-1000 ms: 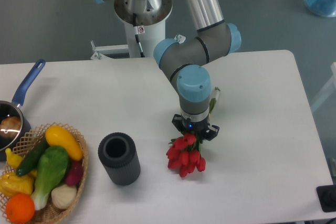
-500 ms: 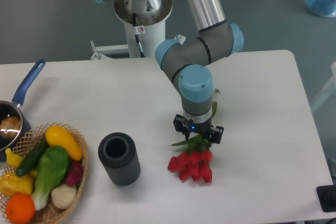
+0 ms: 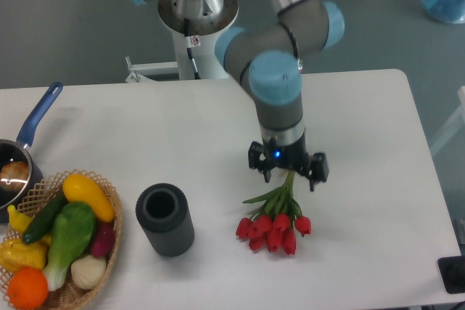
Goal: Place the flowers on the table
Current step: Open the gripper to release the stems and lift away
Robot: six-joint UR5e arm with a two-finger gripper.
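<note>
The flowers [image 3: 275,227], a bunch of red tulips with green stems, lie flat on the white table [image 3: 363,143] right of centre. Their red heads point toward the front edge and the stems run back toward the arm. My gripper [image 3: 288,170] hangs just behind and above the stem ends, pointing down. It is open, its two black fingers [image 3: 256,160] spread wide to either side of the stems, and the upper stem ends are partly hidden under it.
A dark cylindrical vase [image 3: 165,220] stands upright left of the tulips. A wicker basket [image 3: 109,241] of vegetables sits at the front left corner, with a blue-handled pan [image 3: 35,122] behind it. A black object [image 3: 453,274] is at the table's front right edge.
The gripper moved right and lifted, and its fingers spread apart. The tulips shifted a little, heads nearer the front edge.
</note>
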